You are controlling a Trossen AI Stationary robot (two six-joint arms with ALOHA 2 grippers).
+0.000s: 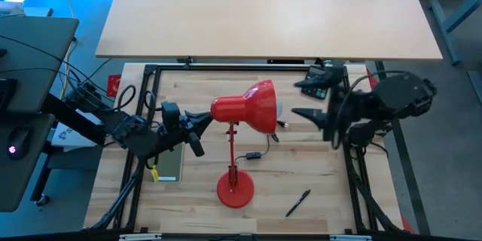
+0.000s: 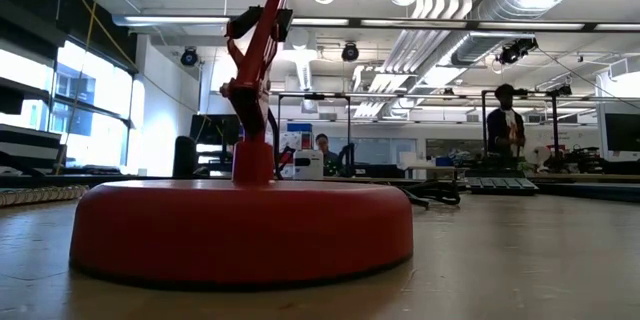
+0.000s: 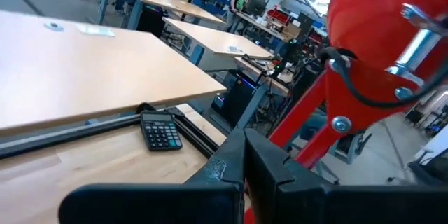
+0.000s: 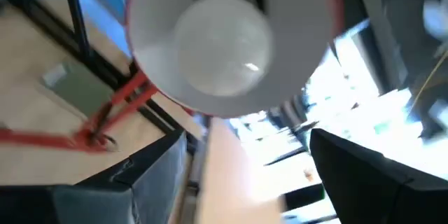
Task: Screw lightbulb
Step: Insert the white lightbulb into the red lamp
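Lightbulb (image 4: 222,40) sits seated in the socket inside the red lamp shade (image 1: 252,105), directly ahead of the right end effector (image 4: 245,168). That end effector's fingers are spread wide, one on each side of the view, with nothing between them; it is near the shade's open mouth but apart from the bulb.

Left end effector (image 1: 197,126) is at the back of the shade, by the neck of the lamp arm (image 3: 315,115). Its fingers look pressed together on or against that neck. Whether they truly clamp it I cannot tell.

Step in hand, by my reading: bulb already in the socket, right arm either lining up to twist it or standing off between turns. Next move would call for advancing straight along the bulb's axis, closing gently on the glass, then rotating the wrist while the left arm steadies the lamp.

View notes:
- Right wrist view alone shows the bulb's full face and socket; high view gives only a pale sliver at the shade's rim.
- Low view shows the lamp base (image 2: 240,230) on the desk (image 2: 520,260) and the arm rising from it; no end effector.
- High view alone shows a pen (image 1: 298,202) well clear.
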